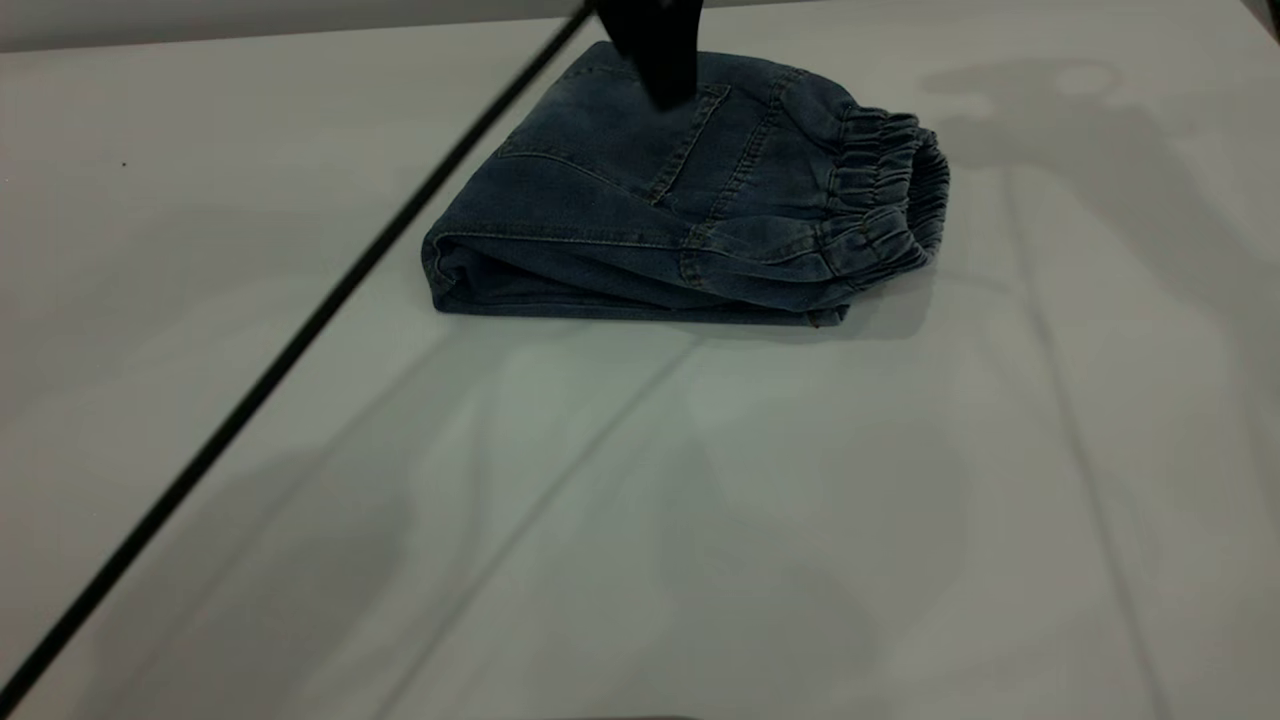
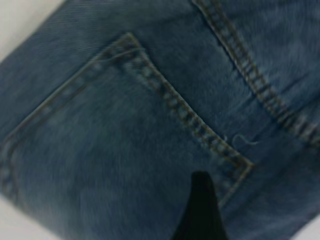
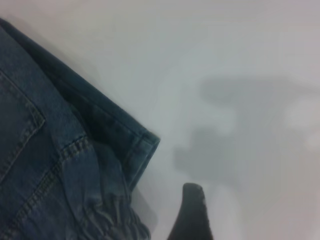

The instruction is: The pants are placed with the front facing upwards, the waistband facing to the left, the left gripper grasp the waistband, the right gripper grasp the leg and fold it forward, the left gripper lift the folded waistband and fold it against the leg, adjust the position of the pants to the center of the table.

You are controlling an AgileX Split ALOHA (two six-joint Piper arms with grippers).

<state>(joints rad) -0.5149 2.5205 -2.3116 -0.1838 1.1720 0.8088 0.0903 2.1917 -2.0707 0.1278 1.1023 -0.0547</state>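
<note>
resting folded on table (image 1: 200,250): pants (image 1: 640,220)

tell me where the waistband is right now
In the exterior view the waistband forms the right end of the folded pants, lying on the table toward its far edge.

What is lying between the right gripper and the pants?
Nothing: in the right wrist view only bare table separates the right gripper from the pants.
</note>
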